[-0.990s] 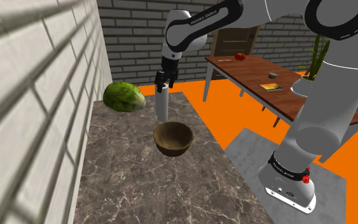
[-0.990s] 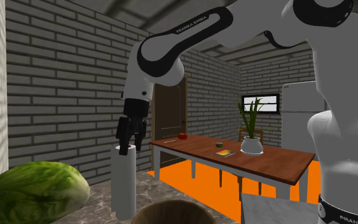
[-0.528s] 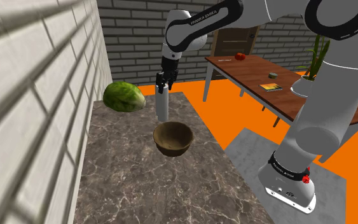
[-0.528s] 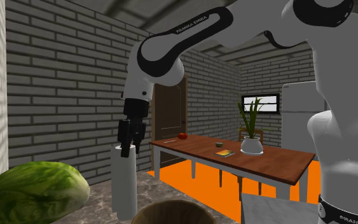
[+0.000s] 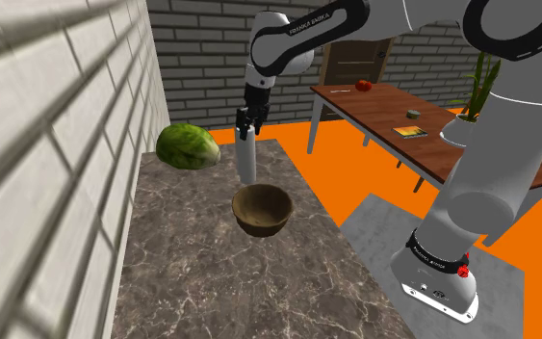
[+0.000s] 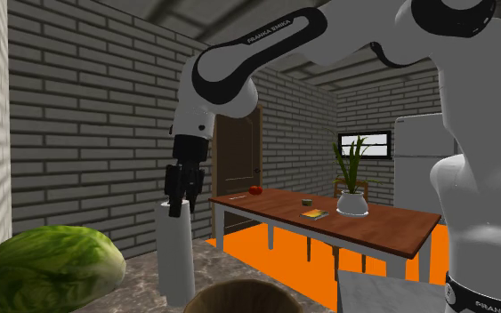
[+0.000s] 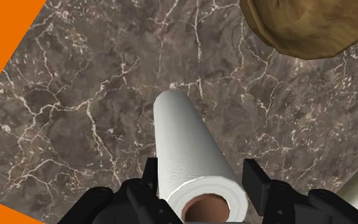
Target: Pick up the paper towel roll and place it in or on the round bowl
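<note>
Your gripper (image 5: 247, 123) points straight down over the counter (image 5: 211, 279). In the wrist view its fingers (image 7: 254, 177) sit closed against the top end of the paper towel roll (image 5: 246, 164), one on each side of the cardboard core, so it has hold of the roll. The roll is white and upright. In the shoulder view it sits just behind the bowl (image 5: 263, 209), with the lettuce (image 5: 188, 146) near on that view's left. You cannot tell whether the roll's foot touches the counter or hangs just clear; no view shows the gap. In the shoulder view the fingers are too small to read. The bowl is brown and round. The second exterior view shows just its rim, cut by the bottom edge, and the wrist view clips it at the frame's corner. The lettuce is cut off too at the second exterior view's lower left. A pale strip past the counter's edge in the wrist view is hard to make out. The counter is dark marble with pale veins, butting against a light brick wall (image 5: 47, 144) on the shoulder view's left. The room has grey brick walls and an orange floor (image 5: 355, 173), and the stand (image 5: 439, 279) is on a grey slab. A wooden table (image 5: 394, 111) holds a small red fruit (image 5: 363, 85), a flat book-like thing (image 5: 410, 131) and a potted plant (image 6: 352, 182). There is a brown door (image 6: 238, 151) behind it, and a fridge (image 6: 417, 164) and a small window (image 6: 364, 142) beyond.
</note>
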Tool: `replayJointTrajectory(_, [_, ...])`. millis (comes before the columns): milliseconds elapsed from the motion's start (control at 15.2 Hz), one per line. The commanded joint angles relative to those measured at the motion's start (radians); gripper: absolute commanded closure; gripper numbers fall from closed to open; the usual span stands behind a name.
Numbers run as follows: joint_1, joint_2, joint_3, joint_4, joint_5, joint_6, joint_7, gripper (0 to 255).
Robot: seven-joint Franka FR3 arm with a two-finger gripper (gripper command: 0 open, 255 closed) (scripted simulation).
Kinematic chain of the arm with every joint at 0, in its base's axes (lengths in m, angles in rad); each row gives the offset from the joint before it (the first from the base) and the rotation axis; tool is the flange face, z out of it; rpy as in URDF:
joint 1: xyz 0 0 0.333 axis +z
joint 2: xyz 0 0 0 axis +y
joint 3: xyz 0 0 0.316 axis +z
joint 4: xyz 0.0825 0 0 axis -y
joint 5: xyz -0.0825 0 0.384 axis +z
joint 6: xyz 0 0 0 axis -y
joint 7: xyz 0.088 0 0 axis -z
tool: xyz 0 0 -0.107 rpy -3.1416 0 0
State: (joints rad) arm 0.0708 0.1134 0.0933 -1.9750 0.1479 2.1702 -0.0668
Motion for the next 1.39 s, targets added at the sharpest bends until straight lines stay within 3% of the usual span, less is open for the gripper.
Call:
replayJointTrajectory(0, [-0.001, -0.008, -0.001, 0.014, -0.001, -0.023, 0.002, 255])
replayJointTrajectory(1320, [-0.004, -0.059, -0.004, 0.222, -0.013, -0.279, 0.034, 255])
